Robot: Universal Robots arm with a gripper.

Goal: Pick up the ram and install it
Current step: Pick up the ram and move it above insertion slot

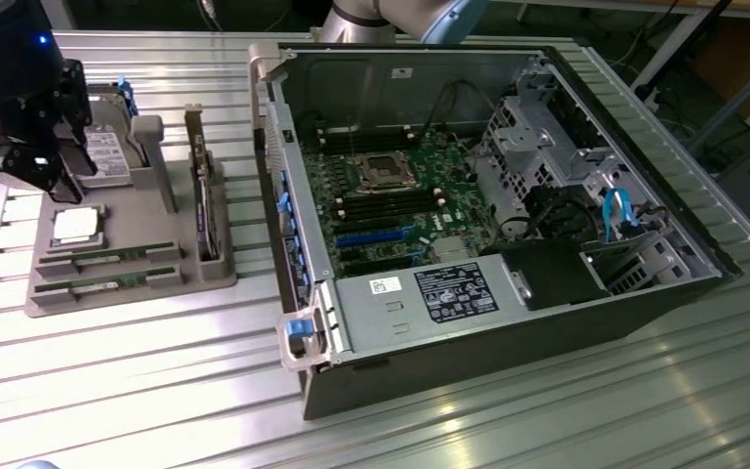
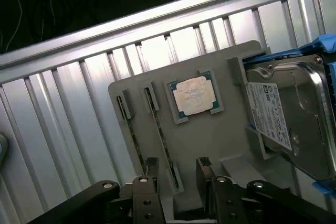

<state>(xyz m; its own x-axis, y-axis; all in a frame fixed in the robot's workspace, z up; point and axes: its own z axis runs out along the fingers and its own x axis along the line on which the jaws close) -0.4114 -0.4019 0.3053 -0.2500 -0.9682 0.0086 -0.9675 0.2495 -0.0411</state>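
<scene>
Two ram sticks lie edge-up in slots of a grey holder tray (image 1: pixel 128 293). In the exterior view they are thin green strips, one ram stick (image 1: pixel 108 256) behind the other ram stick (image 1: pixel 99 284). The wrist view shows them as dark narrow strips, ram (image 2: pixel 127 127) and ram (image 2: pixel 160 132). My black gripper (image 1: pixel 47 174) hangs over the tray's far end, near the hard drive. Its fingers (image 2: pixel 151 174) stand apart, so the gripper (image 2: pixel 178 174) is open and holds nothing. The near end of one stick lies below the gap between them.
The tray also carries a silver processor chip (image 2: pixel 193 95), a labelled hard drive (image 2: pixel 286 121) and an upright card (image 1: pixel 199 186). At the exterior view's right an open computer case (image 1: pixel 506 322) lies on the ribbed metal table, its motherboard (image 1: pixel 395 210) with black memory slots exposed.
</scene>
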